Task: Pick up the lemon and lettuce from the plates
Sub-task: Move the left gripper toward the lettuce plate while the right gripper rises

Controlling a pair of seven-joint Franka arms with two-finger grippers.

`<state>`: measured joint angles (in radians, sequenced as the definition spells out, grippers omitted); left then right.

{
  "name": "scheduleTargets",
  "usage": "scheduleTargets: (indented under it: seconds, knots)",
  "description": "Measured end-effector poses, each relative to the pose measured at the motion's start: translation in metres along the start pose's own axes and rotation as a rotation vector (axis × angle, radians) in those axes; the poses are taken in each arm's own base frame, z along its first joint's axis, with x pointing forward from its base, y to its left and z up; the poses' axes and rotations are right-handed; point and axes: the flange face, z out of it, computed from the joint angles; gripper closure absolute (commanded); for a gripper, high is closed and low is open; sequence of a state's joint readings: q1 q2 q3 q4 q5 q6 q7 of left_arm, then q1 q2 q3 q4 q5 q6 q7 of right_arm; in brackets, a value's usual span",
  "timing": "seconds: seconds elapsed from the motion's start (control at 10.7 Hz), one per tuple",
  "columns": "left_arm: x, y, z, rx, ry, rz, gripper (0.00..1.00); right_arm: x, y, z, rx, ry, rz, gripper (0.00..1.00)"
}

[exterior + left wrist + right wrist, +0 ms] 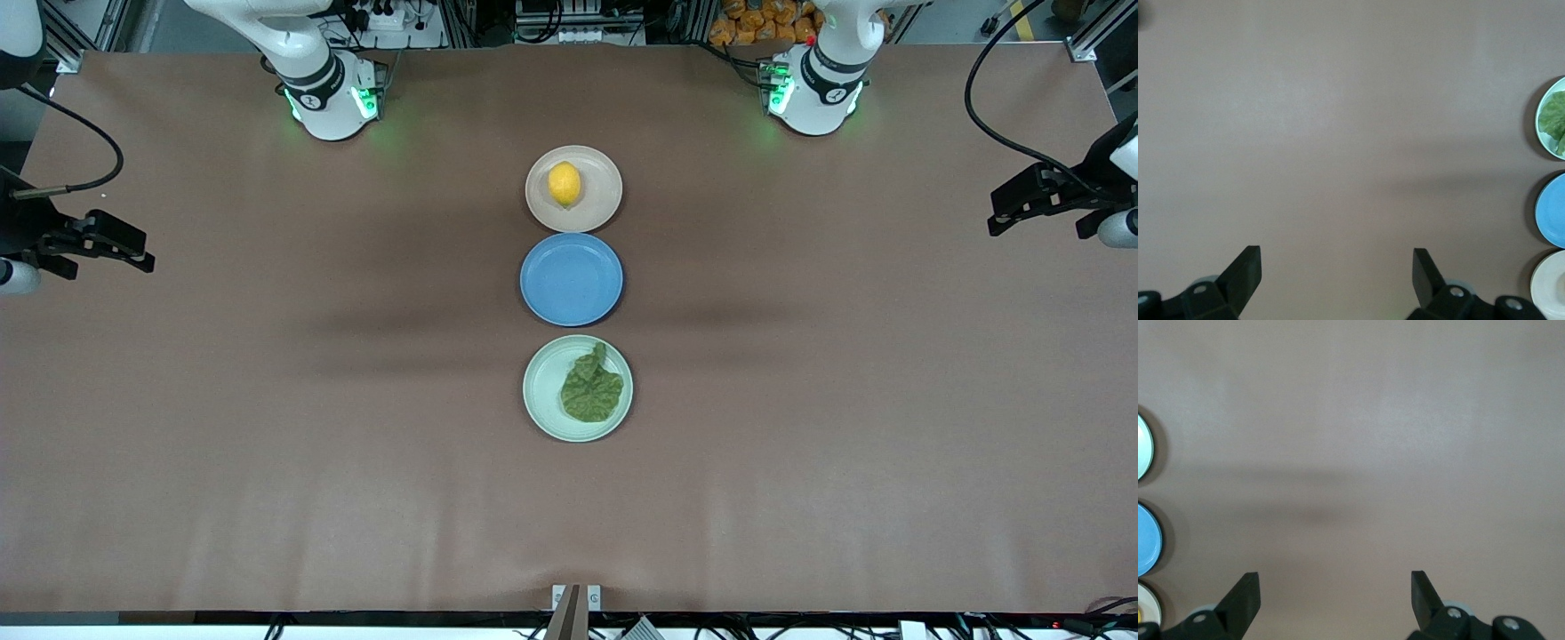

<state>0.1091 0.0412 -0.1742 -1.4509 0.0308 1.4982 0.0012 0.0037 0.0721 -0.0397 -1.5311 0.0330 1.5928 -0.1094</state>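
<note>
Nearest the camera, the mint plate (pixel 540 404) holds the lettuce (pixel 591 389), the cream plate (pixel 605 191) farthest holds the lemon (pixel 564 184), so neither is picked, while the left gripper (pixel 1337 267) and right gripper (pixel 1335 590) hover wide open and empty over bare table at their own ends.
</note>
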Motion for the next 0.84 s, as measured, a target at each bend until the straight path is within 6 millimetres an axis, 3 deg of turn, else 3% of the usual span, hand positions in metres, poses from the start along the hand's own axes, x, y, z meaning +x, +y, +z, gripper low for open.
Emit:
scheduleTargets:
  seconds: [0.38,0.56,0.75,0.84]
  knots:
    - [0.0,-0.003,0.0,0.0,0.0,-0.005,0.0,0.0,0.0,0.0,0.0,0.0,0.0,0.0]
    - [0.005,0.008,0.01,-0.047,-0.014,0.009,0.0,0.0,0.0,0.0,0.0,-0.001,0.0,0.0]
    - [0.037,0.036,0.056,-0.147,-0.029,0.043,0.0,0.0,0.0,0.0,0.0,-0.001,0.0,0.0]
    - [0.056,0.062,0.086,-0.163,-0.028,0.078,0.0,0.0,0.0,0.001,0.0,-0.002,0.0,0.0]
